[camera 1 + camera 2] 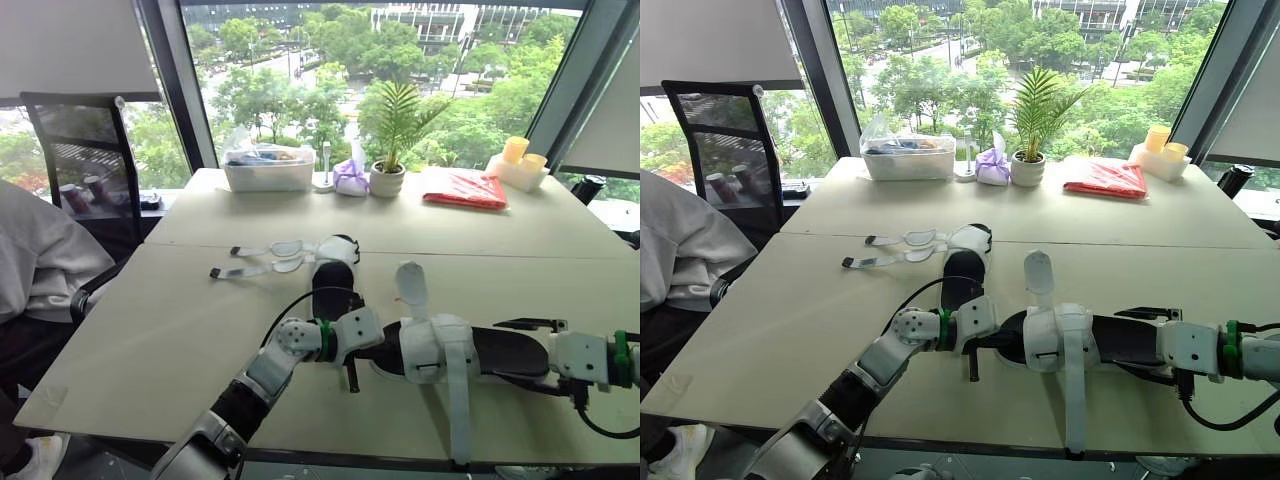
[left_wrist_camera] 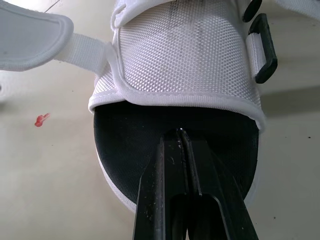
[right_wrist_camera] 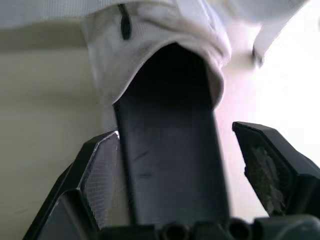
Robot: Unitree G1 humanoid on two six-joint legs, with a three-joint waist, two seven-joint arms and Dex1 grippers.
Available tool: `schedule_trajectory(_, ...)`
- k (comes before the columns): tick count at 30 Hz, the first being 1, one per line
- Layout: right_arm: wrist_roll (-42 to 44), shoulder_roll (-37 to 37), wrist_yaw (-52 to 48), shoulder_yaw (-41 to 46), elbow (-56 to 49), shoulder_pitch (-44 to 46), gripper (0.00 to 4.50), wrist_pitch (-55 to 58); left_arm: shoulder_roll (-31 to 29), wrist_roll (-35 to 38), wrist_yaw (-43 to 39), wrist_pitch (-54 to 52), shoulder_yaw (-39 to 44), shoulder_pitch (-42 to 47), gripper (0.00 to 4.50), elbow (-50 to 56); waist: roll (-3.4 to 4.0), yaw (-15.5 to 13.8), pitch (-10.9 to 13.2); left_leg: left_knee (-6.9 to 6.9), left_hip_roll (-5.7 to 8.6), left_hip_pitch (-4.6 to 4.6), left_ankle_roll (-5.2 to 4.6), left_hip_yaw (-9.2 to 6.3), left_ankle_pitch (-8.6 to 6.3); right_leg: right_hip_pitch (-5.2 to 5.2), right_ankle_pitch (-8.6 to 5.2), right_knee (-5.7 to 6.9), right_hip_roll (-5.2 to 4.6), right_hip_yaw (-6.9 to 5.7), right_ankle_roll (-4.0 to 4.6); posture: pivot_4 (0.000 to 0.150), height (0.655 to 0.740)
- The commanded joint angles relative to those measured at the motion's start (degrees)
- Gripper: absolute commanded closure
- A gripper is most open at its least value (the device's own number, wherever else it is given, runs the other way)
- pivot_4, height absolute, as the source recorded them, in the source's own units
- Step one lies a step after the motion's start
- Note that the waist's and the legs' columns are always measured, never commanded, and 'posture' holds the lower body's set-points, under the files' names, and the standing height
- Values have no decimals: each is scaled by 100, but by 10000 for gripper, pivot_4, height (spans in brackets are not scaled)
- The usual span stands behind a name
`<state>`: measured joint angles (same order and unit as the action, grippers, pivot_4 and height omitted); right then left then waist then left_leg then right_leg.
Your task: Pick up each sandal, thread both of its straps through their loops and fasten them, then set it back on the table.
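the white-mesh sandal with a black sole (image 1: 440,345) lies on the pale table (image 1: 150,340), its white straps (image 1: 458,410) loose. the left claw (image 2: 181,132) is pinched closed, tips on one end of the sole; the right claw (image 3: 175,132) gapes around the other end.

The left arm (image 1: 290,350) is made of rounded white and grey shells, turning black nearer the body. A green ring (image 1: 324,340) sits at its wrist, and a thin black cable (image 1: 283,310) arcs out at 12 o'clock. The left hand (image 2: 181,132) has two slim, flat black fingers (image 2: 165,185), lightly scuffed. The right arm (image 1: 580,358) ends in a white block with a green band (image 1: 621,358), and a black wire (image 1: 583,400) runs off at 6 o'clock. The right hand (image 3: 172,132) has broad black fingers with grey textured pads (image 3: 262,170).
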<state>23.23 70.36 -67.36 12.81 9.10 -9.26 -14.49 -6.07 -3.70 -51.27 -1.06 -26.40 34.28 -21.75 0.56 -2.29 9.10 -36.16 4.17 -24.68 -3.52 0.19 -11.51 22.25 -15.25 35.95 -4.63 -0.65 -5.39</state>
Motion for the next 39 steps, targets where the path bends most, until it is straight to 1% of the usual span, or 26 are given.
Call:
schedule_trajectory(1,1895,591,-671,911,-1252,-668,5629,3373,7,-173,111,16,-78,8,45000,-169,-7,27,3,1,0,-3,-1,0,-1,4,-1,1,-1,0,-1,1500,7388)
schedule_trajectory(3,2484,684,-827,1207,-1737,-955,5629,4554,32,-159,121,8,-88,-8,45000,-123,-13,37,4,4,-4,-3,-1,0,-1,9,-3,2,-1,-1,-3,1500,7388)
schedule_trajectory(6,2737,539,-818,1202,-2197,-1233,5629,5472,99,-133,158,-66,-103,-95,45000,38,-20,-2,8,7,-5,-4,0,0,-2,13,-10,1,-1,-1,-10,1500,7388)
schedule_trajectory(8,2656,342,-718,1021,-2351,-1284,5629,5671,142,-128,183,-132,-114,-164,45000,168,-8,-8,0,7,-5,-24,0,0,-2,24,-13,-10,-3,-4,-11,1500,7388)
schedule_trajectory(11,2320,-10,-495,669,-2332,-1137,5629,5670,176,-148,226,-266,-156,-318,45000,438,3,0,-7,0,-4,-64,-8,0,-5,48,-8,-42,-3,-9,-14,1500,7388)
schedule_trajectory(15,2163,-363,-338,317,-2122,-797,5629,5850,177,-158,256,-457,-242,-523,45000,801,2,-2,-7,-5,-1,-73,-22,5,-14,51,1,-54,-7,-8,-28,1500,7388)
schedule_trajectory(18,2268,-550,-296,205,-2145,-613,5629,6138,170,-175,278,-566,-315,-619,45000,980,3,-16,-7,-5,-2,-71,-22,4,-14,50,1,-51,-7,-9,-27,1500,7388)
schedule_trajectory(21,2502,-947,15,-26,-2237,-221,5629,6593,166,-188,312,-648,-355,-675,45000,1074,1,-3,-8,-5,-2,-70,-22,4,-14,48,1,-50,-7,-10,-26,1500,7388)
schedule_trajectory(25,2704,-1349,321,-65,-2287,49,5629,7043,158,-184,346,-713,-366,-704,45000,1133,3,-12,-9,-5,-2,-71,-22,5,-14,49,1,-51,-7,-9,-27,1500,7388)
schedule_trajectory(27,2902,-1597,529,-4,-2247,214,10883,7282,167,-189,361,-722,-374,-702,45000,1134,3,-2,-10,-4,-2,-70,-22,4,-14,50,1,-50,-6,-10,-27,1500,7388)
schedule_trajectory(29,2975,-1721,613,37,-2249,272,18544,7405,171,-194,374,-721,-375,-690,45000,1121,5,-10,-11,-5,-2,-70,-22,4,-14,49,2,-49,-6,-10,-27,1500,7388)
schedule_trajectory(32,2917,-1747,604,17,-2309,246,35133,7409,160,-194,390,-715,-379,-686,45000,1118,3,-9,-10,-6,-2,-71,-22,4,-14,48,2,-50,-7,-10,-27,1500,7388)
schedule_trajectory(34,3005,-1774,619,84,-2298,285,44669,7478,144,-194,389,-703,-378,-682,45000,1111,4,-7,-11,-6,-2,-71,-22,4,-14,48,2,-52,-7,-10,-27,1500,7388)
schedule_trajectory(39,3224,-1513,491,273,-2304,493,44669,7731,119,-187,356,-669,-371,-644,45000,1061,6,-3,-12,-6,-2,-69,-22,4,-14,49,2,-48,-7,-10,-27,1500,7388)
